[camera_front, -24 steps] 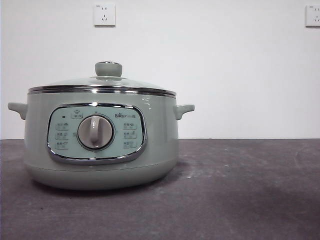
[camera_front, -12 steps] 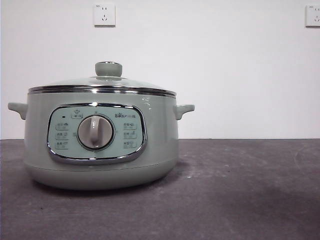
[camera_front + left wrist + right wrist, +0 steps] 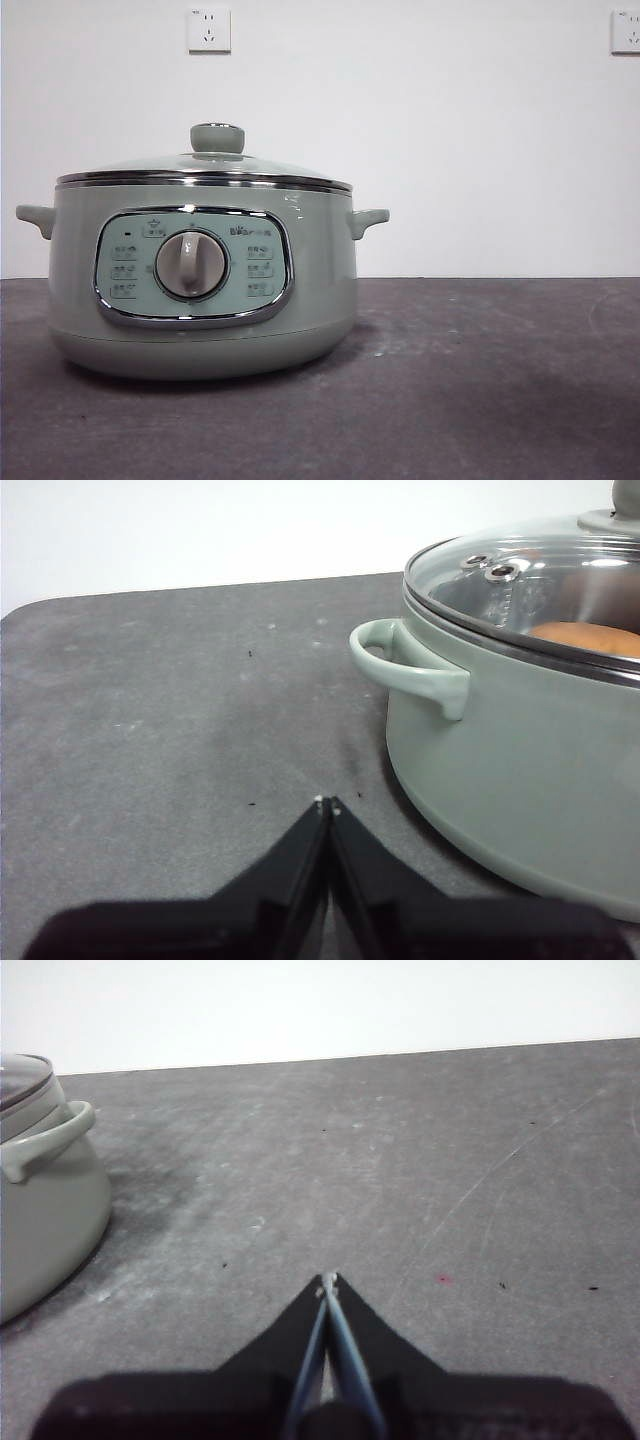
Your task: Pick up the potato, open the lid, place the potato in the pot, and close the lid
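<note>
Pot (image 3: 205, 290): lid (image 3: 204, 170) seated rim to rim, potato (image 3: 590, 638) inside, visible through the glass, so the task looks complete. My left gripper (image 3: 327, 805) and right gripper (image 3: 328, 1280): both clenched on nothing, parked low on either side of the pot. Table (image 3: 400, 1160): bare dark surface, open room on the pot's right-gripper side.

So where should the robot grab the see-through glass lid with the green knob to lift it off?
Probably by the pale green round knob, coming straight down from above. It stands up at the middle of the clear glass lid, whose shallow dome and chrome rim sit flush on the green pot.
</note>
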